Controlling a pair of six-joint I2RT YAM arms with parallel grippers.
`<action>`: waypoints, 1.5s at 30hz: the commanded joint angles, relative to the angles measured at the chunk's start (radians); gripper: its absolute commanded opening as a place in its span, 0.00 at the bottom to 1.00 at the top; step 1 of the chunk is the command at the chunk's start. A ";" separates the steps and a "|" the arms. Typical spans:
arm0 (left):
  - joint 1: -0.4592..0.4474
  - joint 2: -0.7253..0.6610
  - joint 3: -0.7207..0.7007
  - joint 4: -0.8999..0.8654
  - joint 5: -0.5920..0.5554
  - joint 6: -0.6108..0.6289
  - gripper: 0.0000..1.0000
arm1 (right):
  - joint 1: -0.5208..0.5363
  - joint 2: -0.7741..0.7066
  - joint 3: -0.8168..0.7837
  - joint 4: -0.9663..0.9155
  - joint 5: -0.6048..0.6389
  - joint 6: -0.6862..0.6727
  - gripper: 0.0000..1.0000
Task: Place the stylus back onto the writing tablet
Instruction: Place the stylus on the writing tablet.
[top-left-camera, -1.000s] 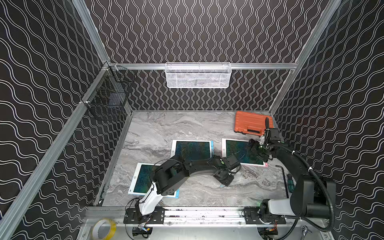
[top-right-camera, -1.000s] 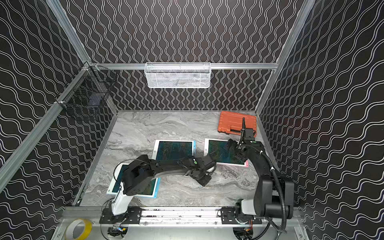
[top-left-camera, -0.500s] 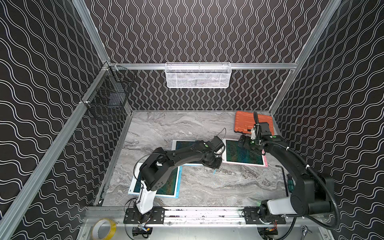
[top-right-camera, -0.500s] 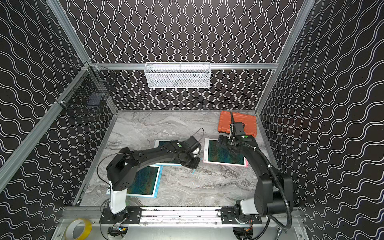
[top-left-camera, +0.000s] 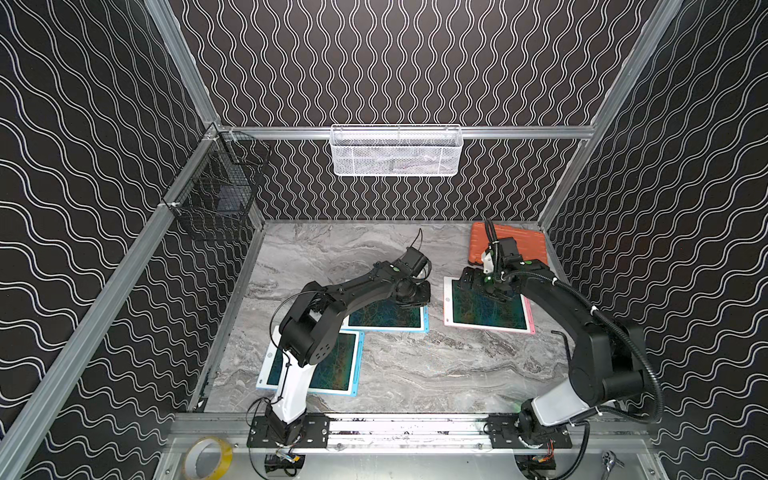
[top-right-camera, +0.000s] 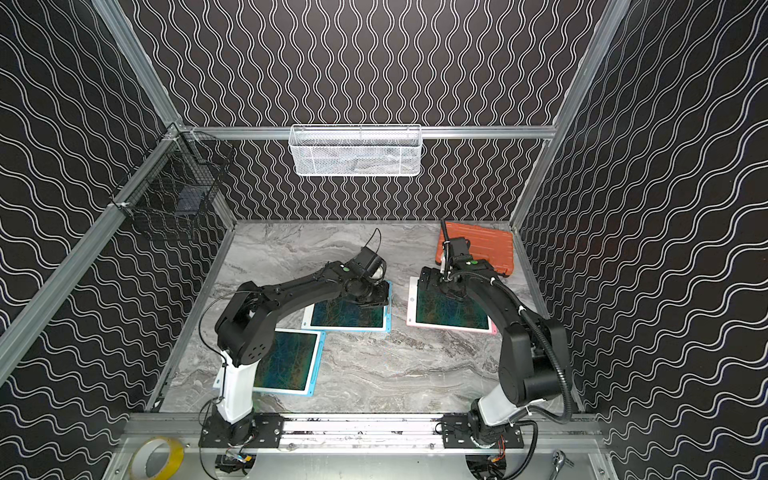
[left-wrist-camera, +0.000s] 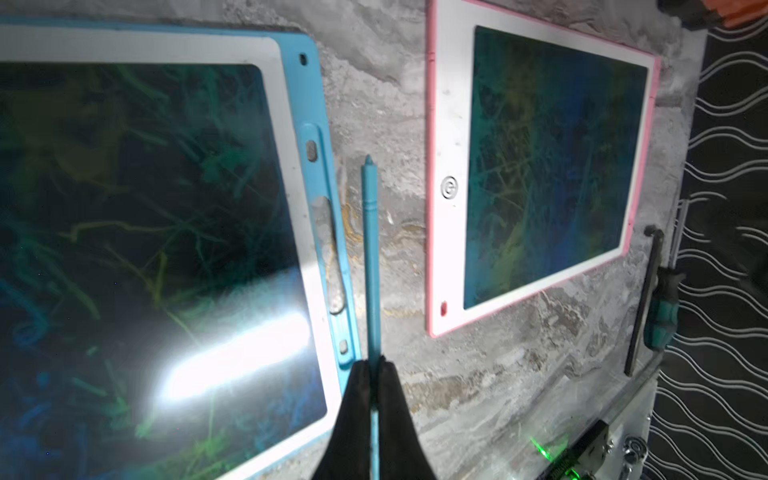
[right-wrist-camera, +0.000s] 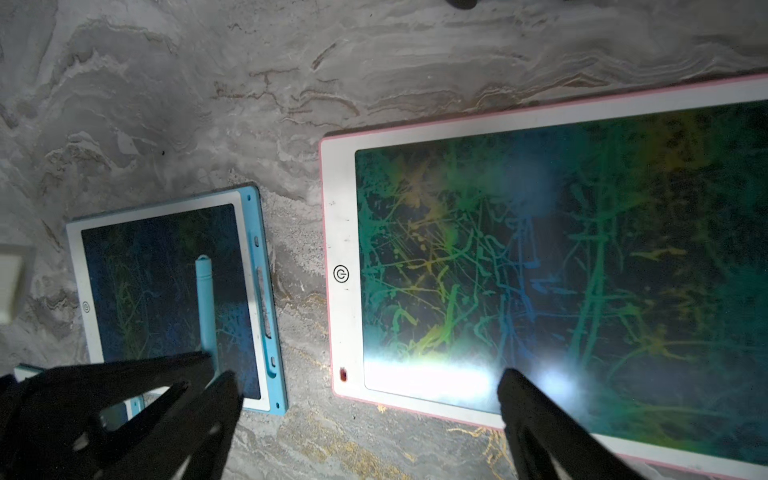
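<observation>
My left gripper (left-wrist-camera: 376, 363) is shut on a light blue stylus (left-wrist-camera: 370, 249). The stylus hangs just beside the pen slot (left-wrist-camera: 328, 249) on the short edge of the middle blue-framed writing tablet (left-wrist-camera: 291, 166), over the strip of table between that tablet and a pink-framed tablet (left-wrist-camera: 451, 124). In both top views the left gripper (top-left-camera: 415, 293) (top-right-camera: 376, 295) sits at the blue tablet's (top-left-camera: 386, 318) far right corner. The right gripper (right-wrist-camera: 368, 376) is open and empty above the pink tablet's (top-left-camera: 486, 311) far left corner.
A second blue-framed tablet (top-left-camera: 332, 365) lies at the front left under the left arm. An orange case (top-left-camera: 511, 245) sits at the back right. A teal-handled screwdriver (left-wrist-camera: 660, 316) lies by the right wall. A white mesh basket (top-left-camera: 395, 151) and a black wire basket (top-left-camera: 216, 199) hang on the walls.
The left arm carried the stylus from the front middle of the table back to the middle blue tablet's right edge. The right gripper moved back and left over the pink tablet, still open.
</observation>
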 joint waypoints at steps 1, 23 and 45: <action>0.016 0.018 0.007 0.053 -0.011 -0.069 0.00 | 0.012 0.016 0.008 0.012 -0.038 -0.019 0.98; 0.015 0.143 0.052 0.063 0.019 -0.060 0.00 | 0.070 0.034 0.019 0.021 -0.010 -0.043 0.98; 0.004 0.125 0.040 0.026 -0.029 -0.054 0.07 | 0.070 0.006 0.015 0.023 0.012 -0.049 0.97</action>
